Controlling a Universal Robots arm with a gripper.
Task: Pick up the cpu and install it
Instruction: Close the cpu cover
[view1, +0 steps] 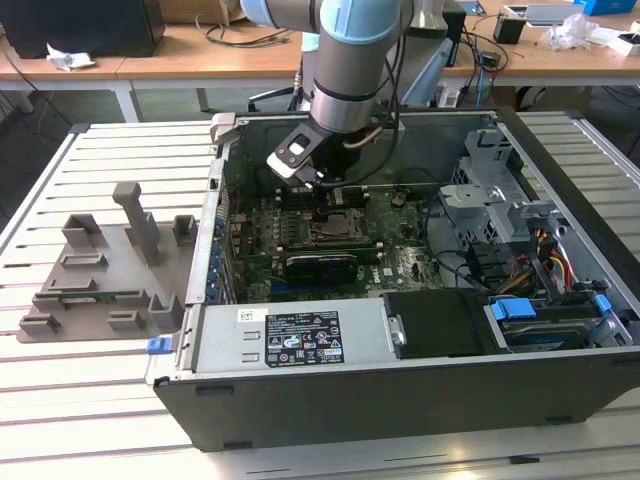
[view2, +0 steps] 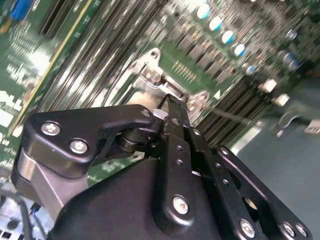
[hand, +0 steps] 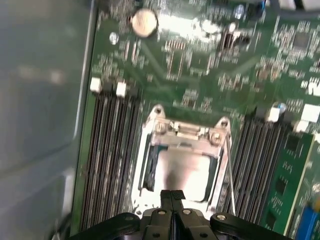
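You have the exterior view set high and well apart from the socket frame (view1: 335, 228), looking down at a slant into the open computer case (view1: 400, 400). Both wrist views sit near the socket frame: the first faces it almost square-on past the gripper (hand: 171, 194), the second slants across it from behind the gripper. All three share the socket frame and the memory slots (hand: 107, 165) beside it.

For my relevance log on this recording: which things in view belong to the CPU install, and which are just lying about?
Belong to the job:
cpu, lying in the socket frame
gripper, shut, close over the cpu
motherboard

Lying about:
grey tray beside the case
power supply
coloured cables
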